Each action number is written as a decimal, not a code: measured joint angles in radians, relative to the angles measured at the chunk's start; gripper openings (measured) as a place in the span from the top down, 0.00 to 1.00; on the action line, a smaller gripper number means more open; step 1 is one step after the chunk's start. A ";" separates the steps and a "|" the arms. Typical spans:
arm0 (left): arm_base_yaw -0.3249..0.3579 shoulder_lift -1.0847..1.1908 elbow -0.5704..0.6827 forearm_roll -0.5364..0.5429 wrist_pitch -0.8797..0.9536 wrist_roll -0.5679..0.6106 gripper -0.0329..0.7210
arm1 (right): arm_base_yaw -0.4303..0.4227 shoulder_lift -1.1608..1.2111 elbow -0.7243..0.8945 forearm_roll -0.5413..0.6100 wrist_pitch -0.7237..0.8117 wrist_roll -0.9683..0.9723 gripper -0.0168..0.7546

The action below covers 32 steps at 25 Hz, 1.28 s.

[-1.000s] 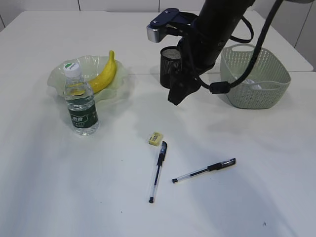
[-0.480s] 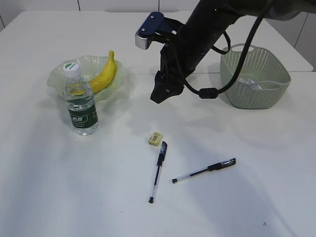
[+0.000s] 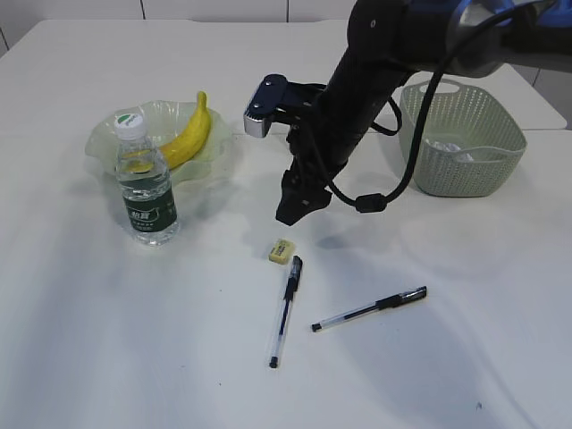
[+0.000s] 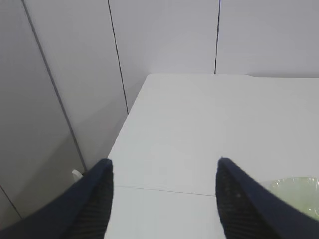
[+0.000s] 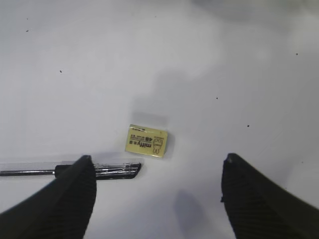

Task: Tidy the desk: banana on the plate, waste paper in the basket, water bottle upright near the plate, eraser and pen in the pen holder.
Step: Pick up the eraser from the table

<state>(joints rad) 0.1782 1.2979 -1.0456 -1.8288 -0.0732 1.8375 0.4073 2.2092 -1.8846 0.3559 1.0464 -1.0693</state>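
Our right hand (image 3: pixel 295 211) hangs wide open and empty above the eraser (image 5: pixel 146 141), which lies mid-bench just beside a pen (image 5: pixel 75 170). Closing off-centre, we might catch that pen or flick the small eraser away.

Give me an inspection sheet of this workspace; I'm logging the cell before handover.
Surface: white desk, few dark specks.
Job's things: banana in plate; water bottle upright beside it; eraser and two pens lying loose; basket holds crumpled paper; pen holder hidden.
Clutter: nothing seen.
End effectors: right end effector open above eraser; left end effector open, empty.
Cables: black cable looping off right arm.
Surroundings: grey wall panels.
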 joint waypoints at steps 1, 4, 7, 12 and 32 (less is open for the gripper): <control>0.000 0.000 0.000 0.000 0.000 0.000 0.36 | 0.000 0.005 0.000 0.000 0.002 0.000 0.22; 0.000 0.000 0.000 0.000 0.000 0.000 0.36 | 0.000 0.009 -0.002 0.000 0.002 -0.002 0.22; 0.000 0.000 0.000 0.000 0.000 0.000 0.36 | 0.000 0.033 -0.014 0.000 0.002 0.005 0.22; 0.000 0.000 0.000 0.000 0.000 0.000 0.36 | 0.009 0.089 -0.068 0.000 0.012 0.055 0.22; 0.000 0.000 0.000 0.000 -0.004 0.000 0.36 | 0.031 0.100 -0.097 -0.045 0.025 0.275 0.22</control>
<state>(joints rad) 0.1782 1.2979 -1.0456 -1.8288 -0.0772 1.8375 0.4384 2.3092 -1.9814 0.3114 1.0719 -0.7941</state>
